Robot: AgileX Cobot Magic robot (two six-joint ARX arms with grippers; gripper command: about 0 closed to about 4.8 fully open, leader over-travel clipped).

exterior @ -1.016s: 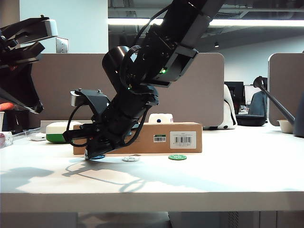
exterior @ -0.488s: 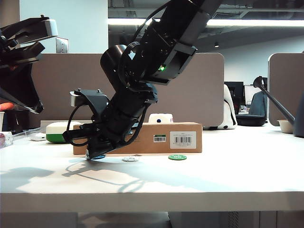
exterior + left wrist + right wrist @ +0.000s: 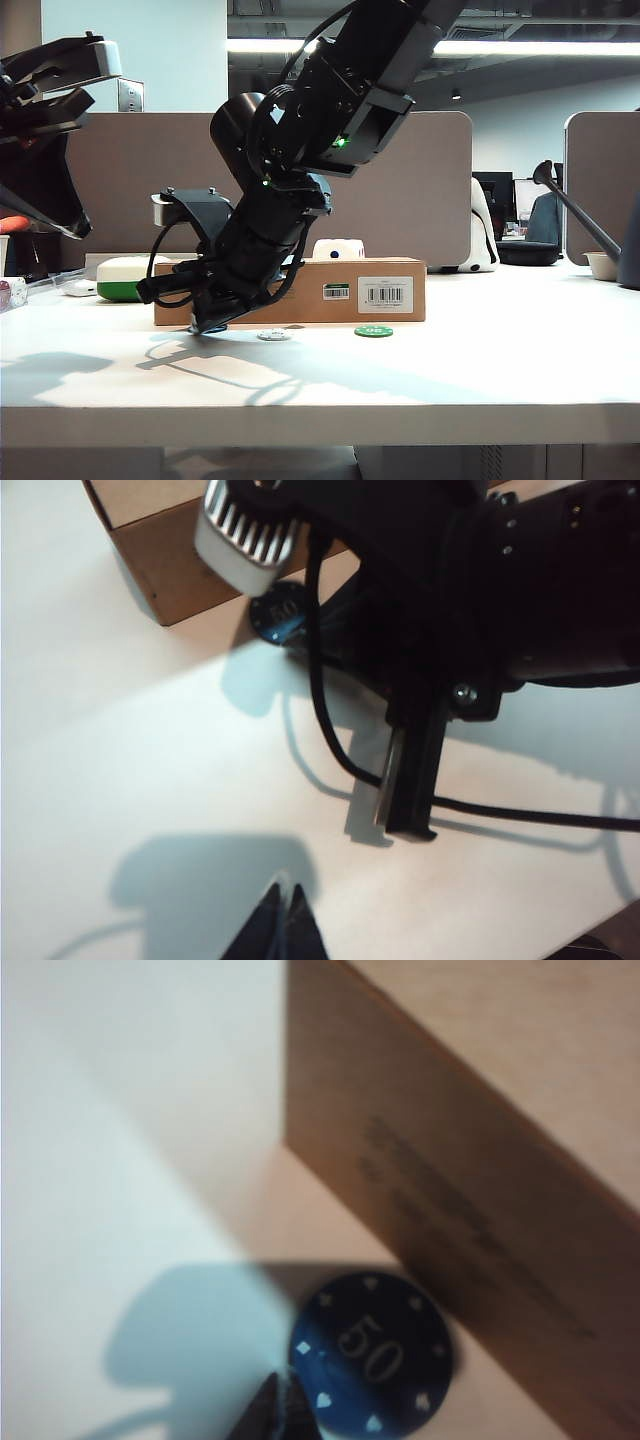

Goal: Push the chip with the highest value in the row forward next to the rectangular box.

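The blue chip (image 3: 372, 1355), marked 50, lies flat on the white table close beside the front face of the brown rectangular box (image 3: 470, 1160). I cannot tell whether they touch. My right gripper (image 3: 277, 1400) is shut, its tips down at the chip's rim on the side away from the box. In the exterior view this gripper (image 3: 203, 322) reaches across to the left end of the box (image 3: 300, 290), over the blue chip (image 3: 212, 328). The white chip (image 3: 272, 335) and green chip (image 3: 373, 331) lie in front of the box. My left gripper (image 3: 283, 905) is shut and empty, high above the table.
A white-and-green rounded case (image 3: 125, 278) sits behind the box's left end. The left arm (image 3: 40, 120) hangs raised at the far left. The right arm's cable (image 3: 330, 730) trails over the table. A dark rod (image 3: 580, 215) slants at the far right.
The right gripper has shifted slightly right and toward the box, nudging the blue chip with it. The left arm, white chip and green chip have not moved.
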